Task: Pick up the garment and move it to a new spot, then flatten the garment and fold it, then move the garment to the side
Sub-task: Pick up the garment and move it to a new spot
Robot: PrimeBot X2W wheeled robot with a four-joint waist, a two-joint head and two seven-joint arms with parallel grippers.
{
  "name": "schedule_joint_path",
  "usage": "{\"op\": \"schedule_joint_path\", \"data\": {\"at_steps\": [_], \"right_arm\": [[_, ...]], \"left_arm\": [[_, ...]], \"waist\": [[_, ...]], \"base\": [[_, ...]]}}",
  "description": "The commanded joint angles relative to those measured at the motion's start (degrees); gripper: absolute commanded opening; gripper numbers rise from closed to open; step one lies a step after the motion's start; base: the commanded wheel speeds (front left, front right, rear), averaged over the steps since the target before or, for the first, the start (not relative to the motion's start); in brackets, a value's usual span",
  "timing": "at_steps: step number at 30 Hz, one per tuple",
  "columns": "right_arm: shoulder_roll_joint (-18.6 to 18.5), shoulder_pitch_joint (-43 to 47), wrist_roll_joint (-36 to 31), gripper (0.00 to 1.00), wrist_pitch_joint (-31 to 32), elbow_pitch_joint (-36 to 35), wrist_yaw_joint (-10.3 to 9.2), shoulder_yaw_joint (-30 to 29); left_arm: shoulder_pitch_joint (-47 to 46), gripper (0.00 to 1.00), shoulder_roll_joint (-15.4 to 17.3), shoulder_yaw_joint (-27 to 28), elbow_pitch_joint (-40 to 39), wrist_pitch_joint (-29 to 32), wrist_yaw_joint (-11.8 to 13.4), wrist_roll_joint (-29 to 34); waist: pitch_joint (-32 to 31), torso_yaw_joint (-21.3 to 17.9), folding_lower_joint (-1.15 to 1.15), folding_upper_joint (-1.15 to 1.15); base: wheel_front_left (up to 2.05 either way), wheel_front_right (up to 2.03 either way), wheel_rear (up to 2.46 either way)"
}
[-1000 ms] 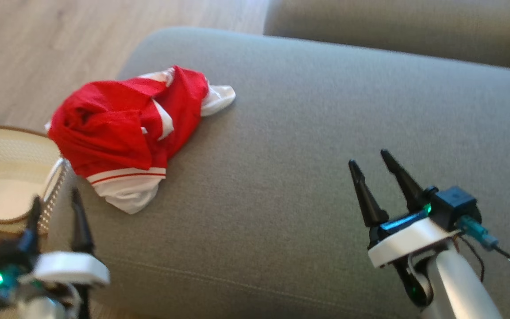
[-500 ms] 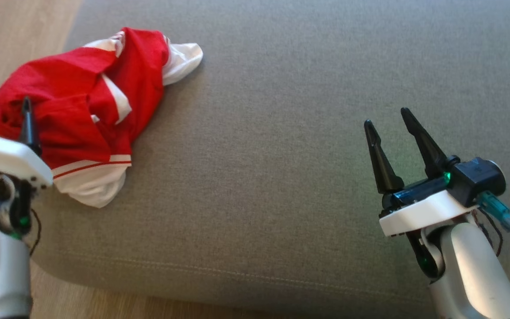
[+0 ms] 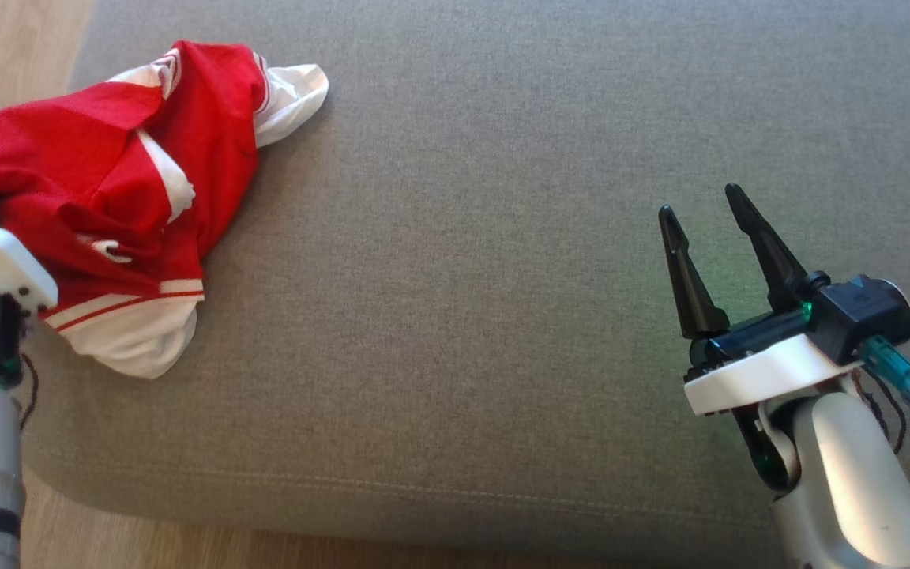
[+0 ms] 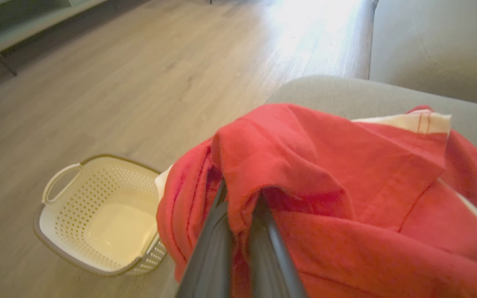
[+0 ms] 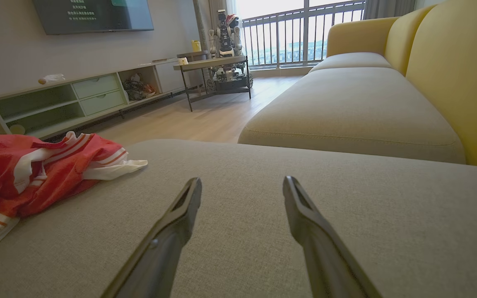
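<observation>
With the garment (image 3: 107, 197) at ten o'clock on the sofa cushion (image 3: 502, 237) apparently pinched in the closed left end effector (image 4: 240, 194) and the right end effector (image 3: 698, 199) held wide, pick-up is judged underway and a lift is called for next.

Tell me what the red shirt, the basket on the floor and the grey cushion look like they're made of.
The shirt: soft matte fabric, likely jersey knit; it crumples into loose folds. The basket: probably moulded plastic, smooth cream, walls full of small holes. The cushion: woven upholstery cloth, matte grey, grainy texture, stitched seam.
</observation>
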Motion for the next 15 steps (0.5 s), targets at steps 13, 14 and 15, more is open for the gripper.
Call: {"op": "schedule_joint_path", "data": {"at_steps": [13,14,15], "right_arm": [[0.03,-1.05,5.34,1.0,-0.52,-0.12,-0.01,1.2],[0.03,-0.91,5.7,1.0,-0.52,-0.1,-0.01,1.06],[0.03,-0.75,6.04,1.0,-0.52,-0.06,-0.01,0.96]], "left_arm": [[-6.42,0.0,2.16,-0.49,-16.72,-10.92,0.42,1.22],[-6.57,0.0,1.43,-0.96,-18.81,-10.5,0.4,1.04],[-6.67,0.0,0.62,-1.42,-20.98,-9.96,0.39,0.77]], "waist": [[-6.84,-1.01,0.0,0.0],[-7.33,-1.17,0.0,0.0],[-7.75,-1.39,0.0,0.0]], "base": [[0.0,0.0,0.0],[0.0,0.0,0.0],[0.0,0.0,0.0]]}}
